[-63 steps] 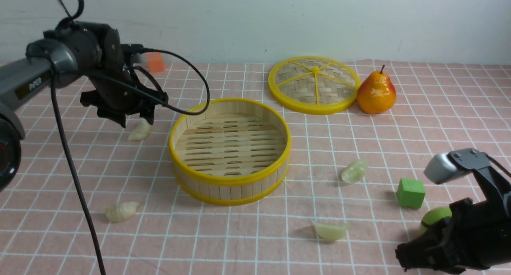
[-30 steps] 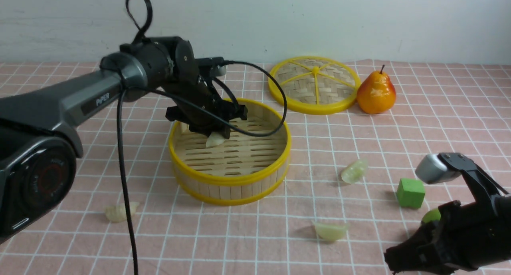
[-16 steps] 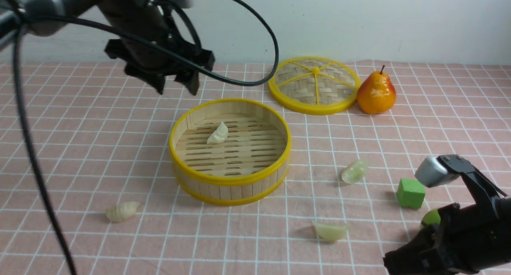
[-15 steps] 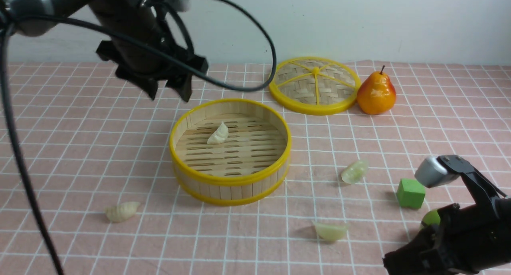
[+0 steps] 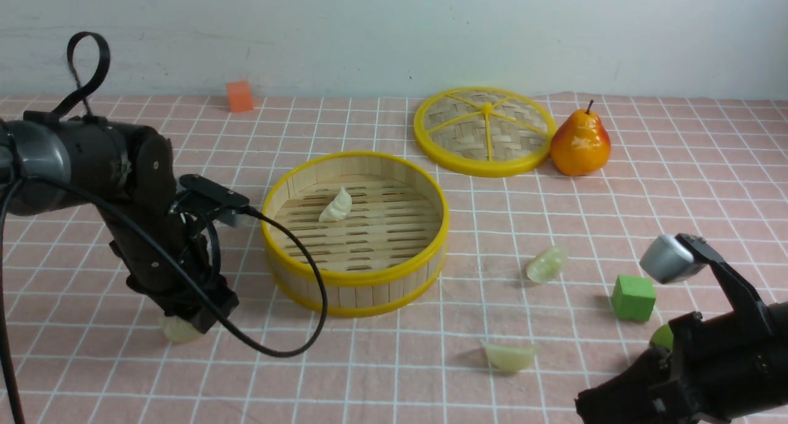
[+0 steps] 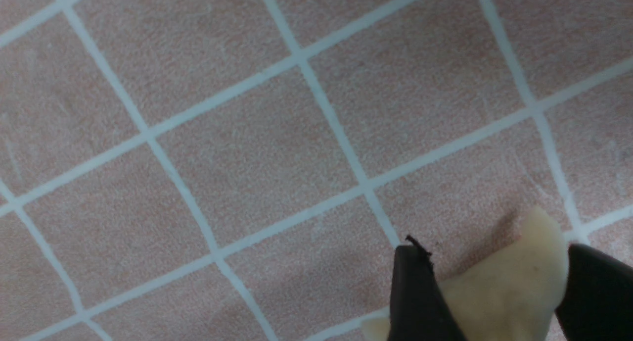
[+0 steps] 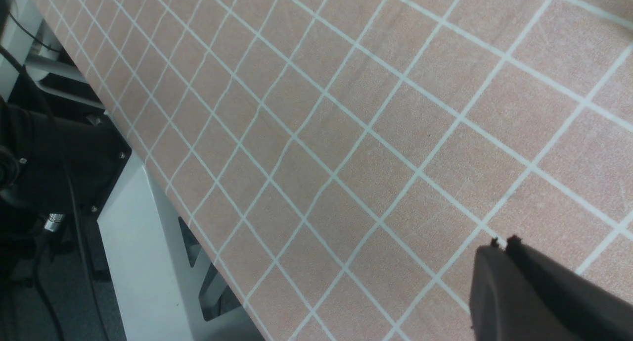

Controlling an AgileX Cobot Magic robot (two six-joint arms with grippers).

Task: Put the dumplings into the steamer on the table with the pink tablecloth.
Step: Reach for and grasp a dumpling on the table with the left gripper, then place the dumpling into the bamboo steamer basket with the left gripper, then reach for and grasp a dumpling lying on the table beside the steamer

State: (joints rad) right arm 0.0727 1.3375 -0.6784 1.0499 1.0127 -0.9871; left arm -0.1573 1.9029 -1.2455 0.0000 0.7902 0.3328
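Note:
The bamboo steamer [image 5: 354, 276] stands mid-table on the pink tablecloth [image 5: 492, 227], with one cream dumpling [image 5: 336, 206] lying on its slatted floor. My left gripper [image 5: 186, 324] is down at the cloth front left of the steamer. Its jaws stand open around a second cream dumpling [image 6: 499, 291], which still rests on the cloth [image 6: 247, 158]. In the front view the arm hides most of that dumpling [image 5: 177, 332]. Two pale green dumplings [image 5: 546, 264] [image 5: 510, 356] lie right of the steamer. My right gripper [image 7: 499, 244] is shut and empty, low at the front right [image 5: 588, 405].
The woven steamer lid [image 5: 484, 130] and a pear [image 5: 580, 142] lie at the back right. A green cube [image 5: 633, 297] and a green ball [image 5: 662, 336] sit next to my right arm. An orange cube [image 5: 239, 96] is by the back wall. The table's front edge [image 7: 163, 192] shows below the right wrist.
My left gripper let go of a cream dumpling in the steamer, rose, then swung down to the front left and set its jaws around the second cream dumpling. The right arm barely moved.

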